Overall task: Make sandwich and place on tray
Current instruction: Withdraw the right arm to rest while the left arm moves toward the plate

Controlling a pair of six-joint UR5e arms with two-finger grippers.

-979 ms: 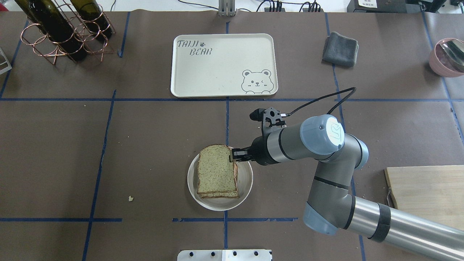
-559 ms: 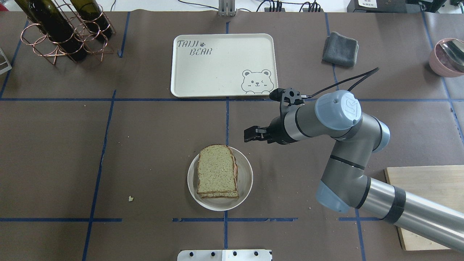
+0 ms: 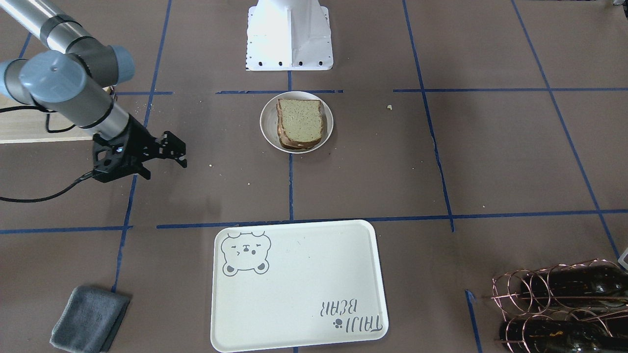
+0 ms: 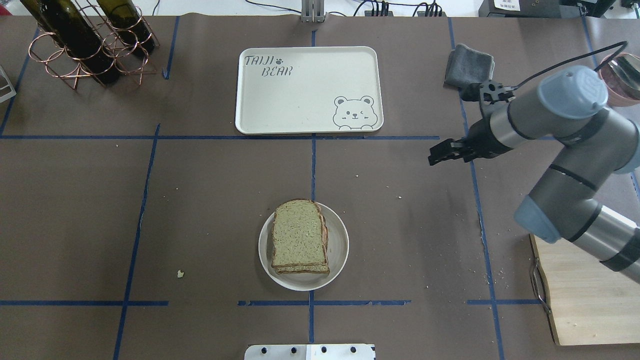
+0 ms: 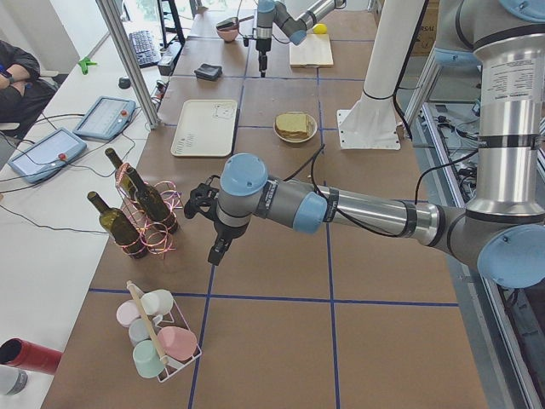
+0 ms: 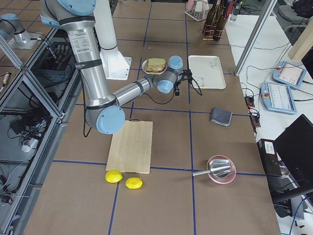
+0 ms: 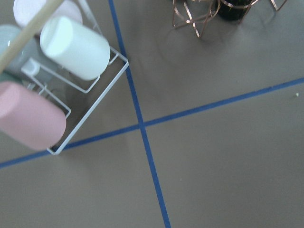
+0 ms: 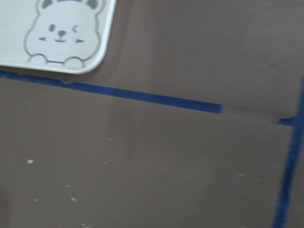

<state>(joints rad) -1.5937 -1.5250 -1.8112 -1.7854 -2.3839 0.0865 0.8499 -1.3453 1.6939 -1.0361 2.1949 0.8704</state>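
The sandwich [image 4: 299, 239] is two greenish-tan bread slices stacked on a small round white plate [image 4: 339, 247] in the near middle of the table. The egg is hidden between the slices. It also shows in the front view [image 3: 300, 121]. The cream tray [image 4: 300, 100] with the bear drawing lies farther back and holds nothing; its corner shows in the right wrist view [image 8: 14, 47]. My right gripper [image 4: 433, 156] is open and empty, hovering right of the tray, well clear of the sandwich. My left gripper [image 5: 215, 252] shows only in the left side view, near the bottle rack; I cannot tell its state.
A grey cloth [image 4: 470, 67] lies behind the right gripper. A pink bowl [image 4: 620, 77] is at the far right. A wooden cutting board [image 4: 585, 295] is at the near right. A copper rack with bottles [image 4: 90, 40] stands far left. A cup rack [image 7: 61, 80] is below the left wrist.
My right gripper let go of the top bread slice at the plate and has moved away to the right and farther back. The sandwich has stayed on the plate.
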